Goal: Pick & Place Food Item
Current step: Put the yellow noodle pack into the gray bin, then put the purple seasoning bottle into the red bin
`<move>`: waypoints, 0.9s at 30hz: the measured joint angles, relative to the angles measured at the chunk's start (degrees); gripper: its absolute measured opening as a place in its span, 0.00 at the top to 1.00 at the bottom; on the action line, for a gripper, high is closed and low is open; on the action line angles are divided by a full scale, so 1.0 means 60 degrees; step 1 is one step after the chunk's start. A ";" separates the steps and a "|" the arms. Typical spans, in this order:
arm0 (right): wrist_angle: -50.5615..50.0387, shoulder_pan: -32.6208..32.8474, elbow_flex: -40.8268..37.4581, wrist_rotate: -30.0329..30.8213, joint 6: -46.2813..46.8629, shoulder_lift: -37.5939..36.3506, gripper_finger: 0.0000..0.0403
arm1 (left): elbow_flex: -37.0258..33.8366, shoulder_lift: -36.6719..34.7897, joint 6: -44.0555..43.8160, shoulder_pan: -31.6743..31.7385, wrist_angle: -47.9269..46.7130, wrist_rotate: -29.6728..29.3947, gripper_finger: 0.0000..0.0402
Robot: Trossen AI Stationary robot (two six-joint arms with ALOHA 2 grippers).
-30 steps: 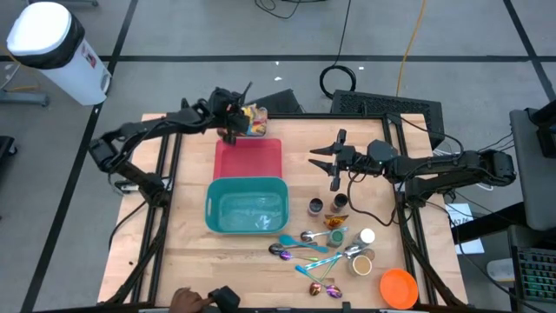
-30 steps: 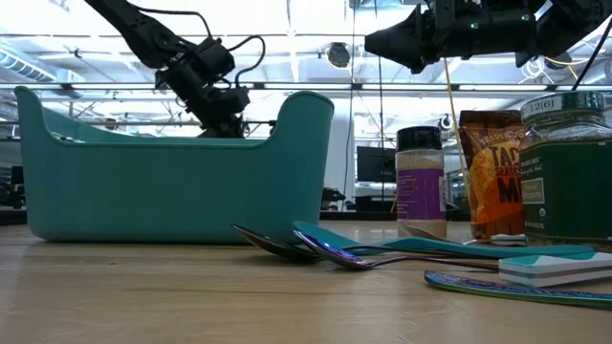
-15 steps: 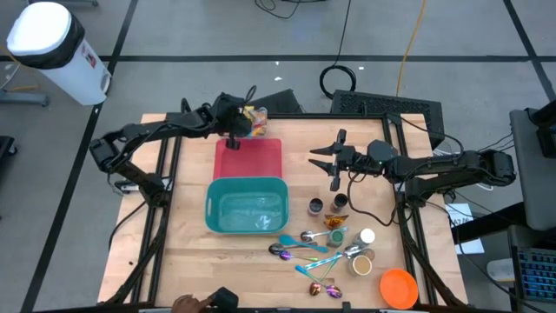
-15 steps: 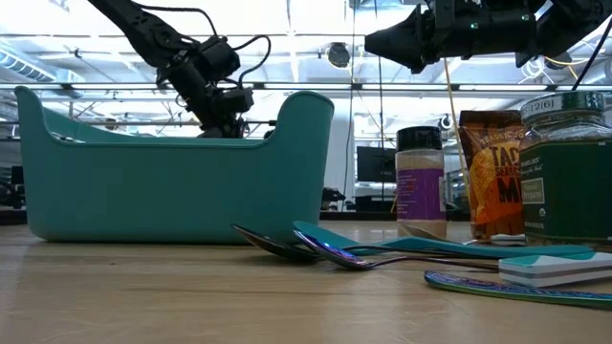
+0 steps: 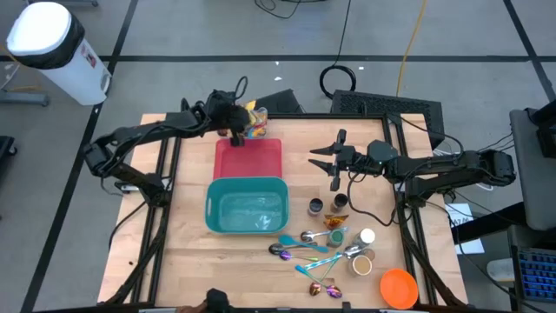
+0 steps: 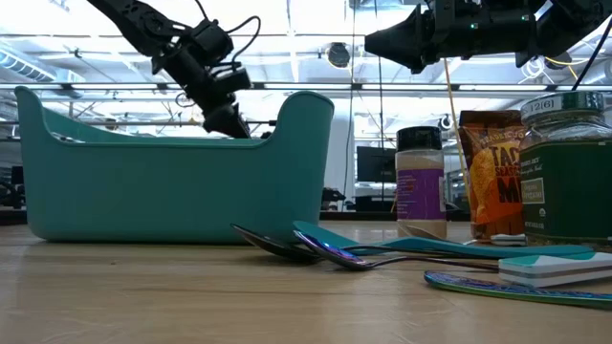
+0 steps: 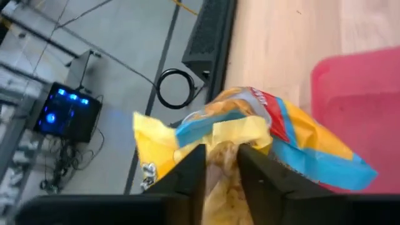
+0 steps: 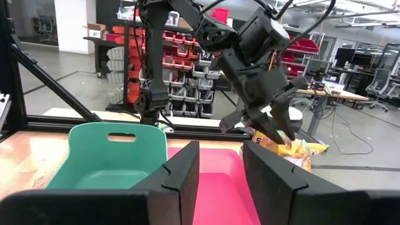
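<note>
Nearest, the teal bin [image 5: 247, 205] sits before the pink tray [image 5: 249, 159]. Beyond, the left gripper [image 5: 236, 132] opens by a yellow chip bag [image 7: 250, 140] at the tray's far edge. Right gripper [image 5: 327, 164] hovers apart, fingers spread.

Snack bag [image 5: 254, 120] sits at the counter's [image 5: 191, 252] far edge, just behind the tray [image 5: 248, 158]. The bin [image 5: 247, 209] is right in front of that tray. Off to the right, jars [image 5: 327, 205], with spoons [image 5: 300, 248] nearer the front and a bowl [image 5: 399, 287] at the front right corner.
</note>
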 joint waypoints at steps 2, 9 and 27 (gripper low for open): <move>0.0000 -0.0001 0.0000 0.0000 0.0000 0.0000 0.72 | 0.0000 -0.0105 -0.0457 0.0009 -0.0109 -0.0087 0.65; -0.0004 -0.0001 0.0000 0.0000 0.0049 0.0000 0.72 | 0.0004 -0.0181 -0.0606 0.0018 -0.0874 -0.0248 0.43; -0.0918 0.0017 0.0000 0.0524 0.0205 -0.0656 0.72 | 0.0007 -0.3370 -0.1543 0.1771 -0.1330 0.5975 0.31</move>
